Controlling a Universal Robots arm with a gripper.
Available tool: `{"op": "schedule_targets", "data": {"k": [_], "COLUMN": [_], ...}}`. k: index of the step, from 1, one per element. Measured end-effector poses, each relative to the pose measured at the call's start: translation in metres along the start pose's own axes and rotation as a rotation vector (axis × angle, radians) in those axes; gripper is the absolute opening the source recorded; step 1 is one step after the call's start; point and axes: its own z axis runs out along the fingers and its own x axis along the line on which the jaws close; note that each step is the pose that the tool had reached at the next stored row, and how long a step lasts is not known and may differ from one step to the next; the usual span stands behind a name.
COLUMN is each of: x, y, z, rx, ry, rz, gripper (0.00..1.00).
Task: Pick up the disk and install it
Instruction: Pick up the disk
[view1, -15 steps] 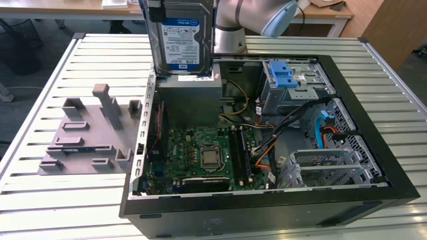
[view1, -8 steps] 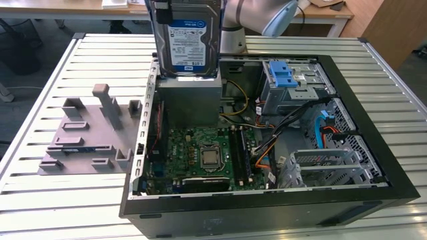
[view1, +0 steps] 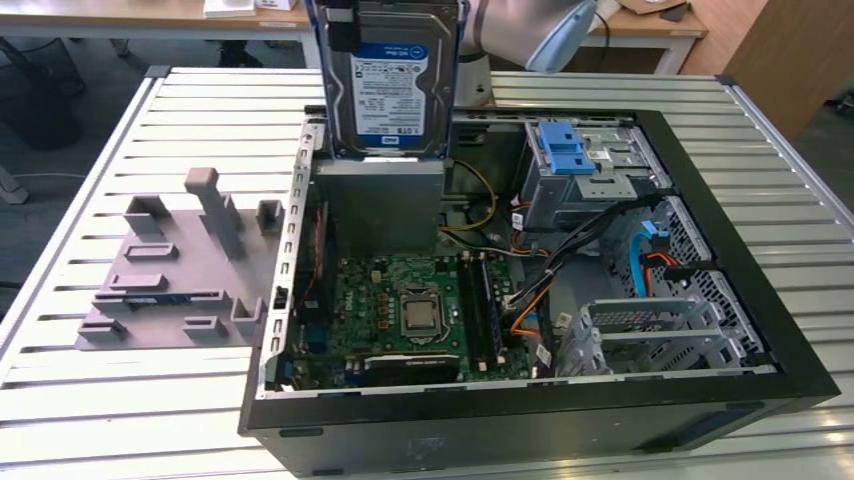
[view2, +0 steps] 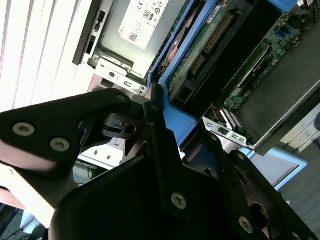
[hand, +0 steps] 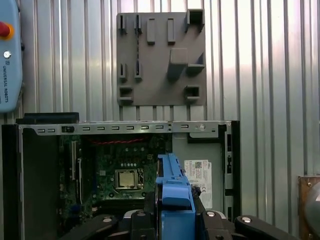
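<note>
The disk (view1: 387, 85), a silver hard drive with a blue-and-white label and a blue carrier frame, hangs upright above the back of the open computer case (view1: 747, 300). My gripper (view1: 394, 25) is shut on its upper end. In the second wrist view the black fingers (view2: 165, 165) clamp the blue frame of the disk (view2: 176, 120), and the disk's green circuit side faces the case. In the first wrist view the disk (hand: 172, 195) stands edge-on between the fingers of my gripper (hand: 175, 220), over the case interior.
Below the disk sits a grey power-supply box (view1: 380, 205). A silver drive cage with a blue latch (view1: 574, 150) is toward the exterior view's right, with a second metal cage (view1: 654, 330) nearer. The motherboard (view1: 414, 300) covers part of the case floor. A grey fixture plate (view1: 174, 270) lies on the slatted table.
</note>
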Motion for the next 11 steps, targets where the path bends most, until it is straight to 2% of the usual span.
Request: {"op": "schedule_targets", "data": {"k": [6,7,11], "x": [0.0038,0.0055,0.0081], "y": [-0.0090,-0.0132,-0.0190], "z": [-0.0001,-0.0001,-0.0002], "rx": [-0.0003,-0.0004,-0.0006], "ry": [0.0001,0.0000,0.0000], "rz": [0.001,0.001,0.001], "gripper": [0.36,0.36,0.36]}}
